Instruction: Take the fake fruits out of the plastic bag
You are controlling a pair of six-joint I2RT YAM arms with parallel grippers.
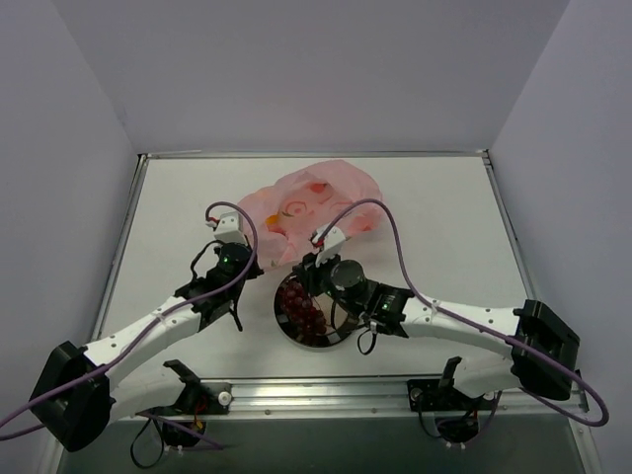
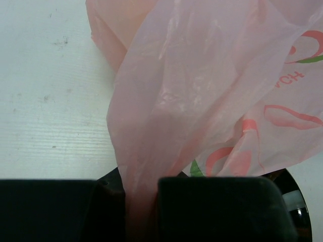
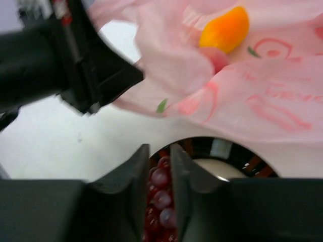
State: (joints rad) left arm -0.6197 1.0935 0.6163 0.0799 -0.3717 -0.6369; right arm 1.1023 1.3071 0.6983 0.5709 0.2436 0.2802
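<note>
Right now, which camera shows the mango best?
The right wrist view: the yellow-orange mango sits close and unobscured among the folds of the plastic bag. The top external view gives only a small orange patch through the bag. The left wrist view shows just bag film, with no mango.

I work on a white table [image 1: 434, 217] boxed in by three plain walls: a back wall [image 1: 316, 69], a left wall [image 1: 49, 197] and a right wall [image 1: 592, 178], all pale grey-lilac. A thin metal strip [image 1: 506, 222] frames the tabletop's sides and far edge, and a broader aluminium rail [image 1: 326, 393] runs along the near edge. Up close, the tabletop shows faint grain lines and a few dark specks [image 2: 63, 41]. The light is soft and even, with only weak shadows.
</note>
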